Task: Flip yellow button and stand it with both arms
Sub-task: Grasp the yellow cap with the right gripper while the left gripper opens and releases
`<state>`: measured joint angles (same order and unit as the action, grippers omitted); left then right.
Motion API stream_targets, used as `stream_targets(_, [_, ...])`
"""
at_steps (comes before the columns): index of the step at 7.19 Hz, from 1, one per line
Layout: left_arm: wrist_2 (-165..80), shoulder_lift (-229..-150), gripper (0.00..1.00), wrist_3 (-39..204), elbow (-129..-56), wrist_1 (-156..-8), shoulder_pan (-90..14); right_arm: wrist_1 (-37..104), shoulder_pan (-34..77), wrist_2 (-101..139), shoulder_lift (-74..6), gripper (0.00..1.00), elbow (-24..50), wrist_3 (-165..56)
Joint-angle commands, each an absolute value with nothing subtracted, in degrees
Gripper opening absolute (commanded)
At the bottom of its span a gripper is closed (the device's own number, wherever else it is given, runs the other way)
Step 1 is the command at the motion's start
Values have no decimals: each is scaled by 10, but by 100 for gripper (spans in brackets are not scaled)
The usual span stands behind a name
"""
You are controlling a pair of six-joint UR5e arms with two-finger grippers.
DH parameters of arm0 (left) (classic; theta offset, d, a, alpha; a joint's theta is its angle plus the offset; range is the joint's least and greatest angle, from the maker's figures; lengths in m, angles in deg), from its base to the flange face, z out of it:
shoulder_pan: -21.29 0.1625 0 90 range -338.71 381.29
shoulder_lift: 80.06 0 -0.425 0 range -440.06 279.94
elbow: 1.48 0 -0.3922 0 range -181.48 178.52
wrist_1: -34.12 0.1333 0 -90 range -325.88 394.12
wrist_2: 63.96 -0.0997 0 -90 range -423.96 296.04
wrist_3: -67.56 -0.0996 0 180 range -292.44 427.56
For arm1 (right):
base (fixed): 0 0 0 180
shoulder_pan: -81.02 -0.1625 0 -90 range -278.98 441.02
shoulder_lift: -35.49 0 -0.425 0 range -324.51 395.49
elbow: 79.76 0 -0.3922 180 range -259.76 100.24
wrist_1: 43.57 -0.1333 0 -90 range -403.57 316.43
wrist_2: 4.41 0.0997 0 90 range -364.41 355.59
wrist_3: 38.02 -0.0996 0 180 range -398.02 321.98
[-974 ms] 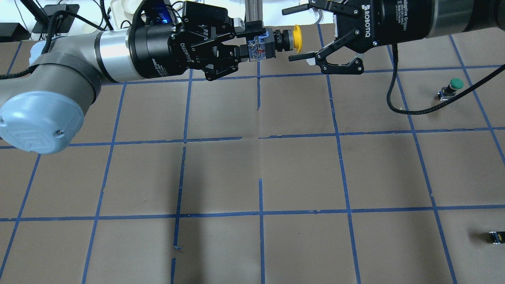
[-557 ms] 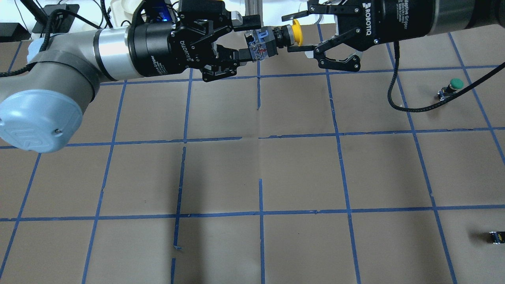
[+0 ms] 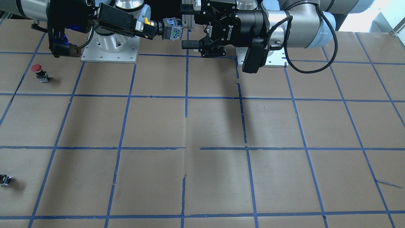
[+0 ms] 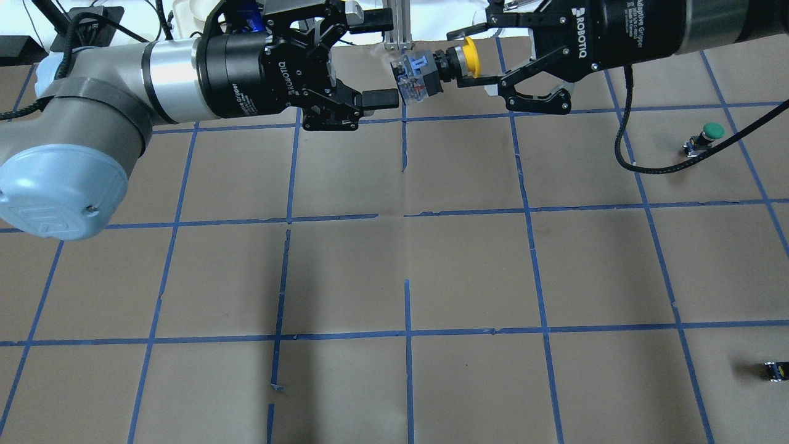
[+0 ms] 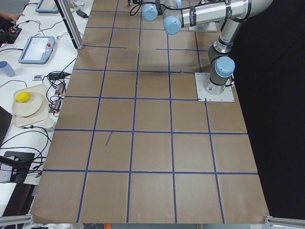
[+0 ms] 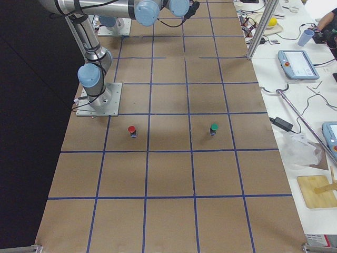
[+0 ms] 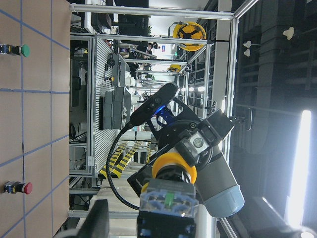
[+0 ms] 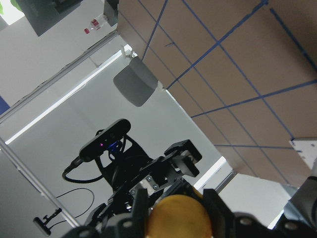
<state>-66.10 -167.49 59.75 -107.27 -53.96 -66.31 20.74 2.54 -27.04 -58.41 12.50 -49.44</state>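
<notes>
Okay: button airborne in the right claw, standing it up is what's left

- You have the yellow button [image 4: 433, 68] off the desk [image 4: 468, 265], up over the far row of squares between the two arms. It lies roughly level, with the cap toward the right arm and the boxy base toward the left one.
- The right claw [image 4: 456, 58] is pinched down on the cap end. Its fingers close on the neck just behind the yellow cap, and the right wrist view shows that cap [image 8: 181, 218] wedged between them.
- The left claw [image 4: 389, 60] is spread wide and holds nothing. One finger sits above the button's base and one below, with no contact. The left wrist camera looks straight at the underside of the base [image 7: 168, 210].
- Progress, my read: pick-up is done and the button hangs from the right claw alone, so the two-arm part looks mostly settled. The button isn't upright or on the desk yet.
- Left to do: turn the right wrist so the base points down, lower it onto a bare square and let go so it stands on the base, cap up.
- Risk: the grip is on a round neck, so watch for the button swivelling during the turn.
- Leave these alone: the green button and the red button, well apart on the desk.
</notes>
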Motion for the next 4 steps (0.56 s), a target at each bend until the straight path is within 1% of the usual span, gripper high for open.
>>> stream_targets(1, [-719,-1674,100,600,-1073,-527,-655,230,64,-406,-582,18,126,-398])
stream_targets(3, [-731,-1680,100,600,-1073,-493,-620,266,84,-579,-580,16,137,-213])
stream_targets(4, [-793,-1683,99,600,-1068,-490,-620,281,96,-630,-581,16,165,-151])
